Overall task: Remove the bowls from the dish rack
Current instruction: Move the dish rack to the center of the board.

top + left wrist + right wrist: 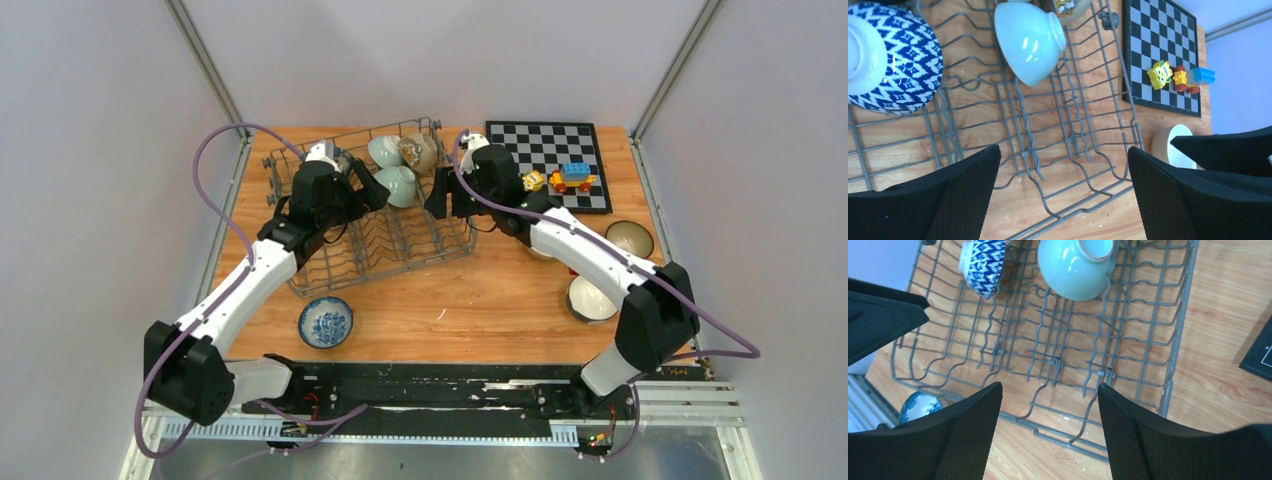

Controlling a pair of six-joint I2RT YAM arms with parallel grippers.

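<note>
The grey wire dish rack (400,250) lies mid-table. Its far end holds a pale green bowl (398,186), another pale bowl (384,151), a beige-brown bowl (421,152) and a blue-and-white bowl (903,65). My left gripper (370,188) is open and empty above the rack, near the pale green bowl (1030,40). My right gripper (448,200) is open and empty over the rack's right part, with the pale green bowl (1075,270) and the blue-and-white bowl (982,262) ahead of it. In the wrist views both grippers (1064,149) (1049,385) show only rack wires between their fingers.
On the table stand a blue-and-white bowl (326,322) in front of the rack, a white bowl (590,298) and a beige bowl (629,238) at the right. A chessboard (545,150) with toy blocks (572,177) lies at the back right.
</note>
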